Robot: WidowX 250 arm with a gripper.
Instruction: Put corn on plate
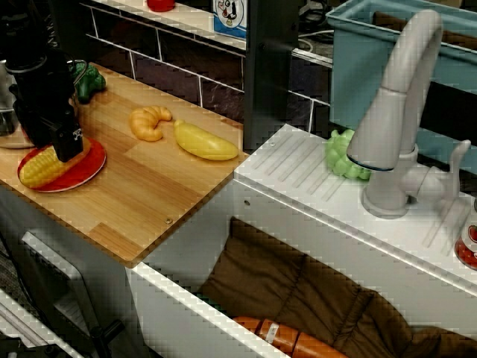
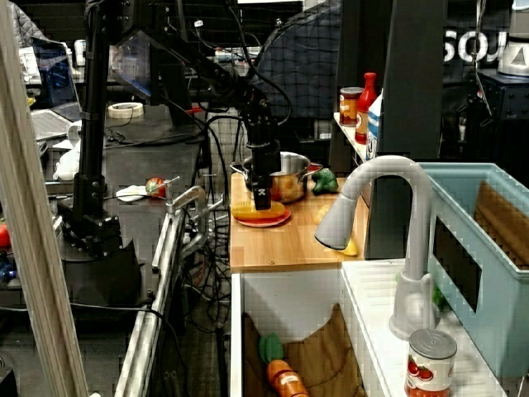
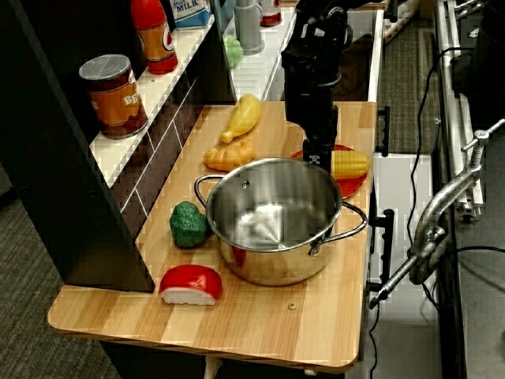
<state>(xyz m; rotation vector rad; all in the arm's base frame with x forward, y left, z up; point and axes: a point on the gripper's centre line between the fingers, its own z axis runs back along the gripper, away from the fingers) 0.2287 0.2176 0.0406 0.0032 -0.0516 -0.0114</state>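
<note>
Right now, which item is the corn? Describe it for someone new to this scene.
On the wooden counter, find the red plate under the gripper. The corn lies on it: bumpy and kernel-rowed, unlike the smooth yellow fruit and orange croissant nearby.

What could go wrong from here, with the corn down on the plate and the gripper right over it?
The corn lies on the plate with one end over the rim, so it might roll off on release. The gripper is low on it; lifting could drag it along. The pot sits close behind, so a wide retreat might clip it.
</note>
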